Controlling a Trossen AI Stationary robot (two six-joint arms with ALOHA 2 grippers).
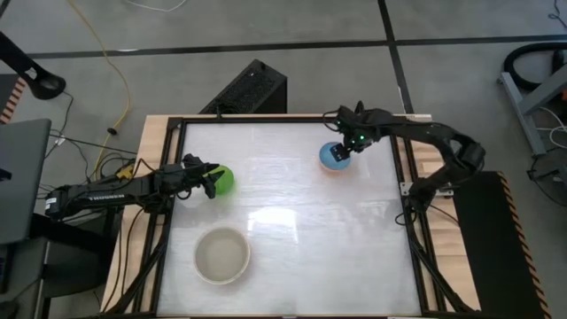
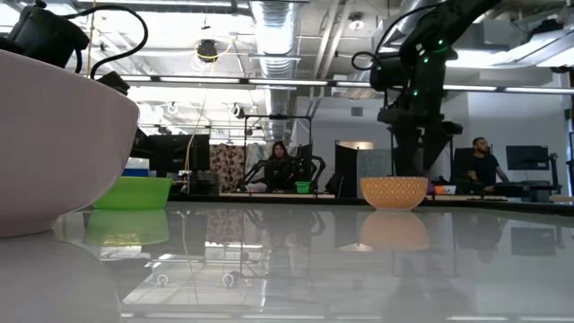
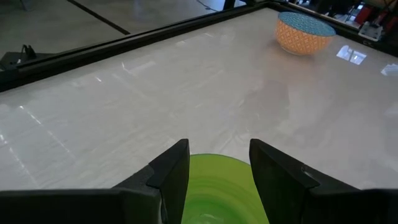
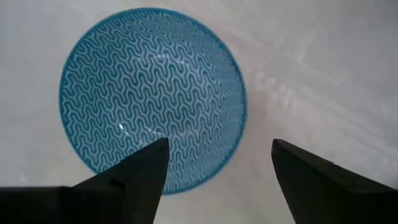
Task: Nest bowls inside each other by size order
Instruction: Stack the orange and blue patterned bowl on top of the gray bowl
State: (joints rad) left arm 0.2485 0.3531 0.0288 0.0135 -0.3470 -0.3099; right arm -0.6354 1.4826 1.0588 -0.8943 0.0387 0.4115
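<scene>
The bright green bowl (image 1: 225, 178) sits upright on the table at mid-left and also shows in the low view (image 2: 132, 192). My left gripper (image 1: 211, 181) is open at its left rim. In the left wrist view the green bowl (image 3: 214, 186) shows between and below the two fingers of my left gripper (image 3: 219, 146); I cannot tell whether they touch it. The small bowl (image 1: 333, 157), light blue inside (image 4: 149, 93) and orange-patterned outside (image 2: 393, 191), sits upright at the far right. My right gripper (image 4: 217, 146) is open above it, pointing down, one finger over its rim and one outside. The cream-white bowl (image 1: 221, 255) stands near the front edge. The grey-beige bowl cannot be told apart.
A black frame (image 1: 177, 133) borders the white tabletop. The middle of the table between the bowls is bare. In the low view the cream-white bowl (image 2: 54, 144) fills the near left, and people sit at desks in the room beyond.
</scene>
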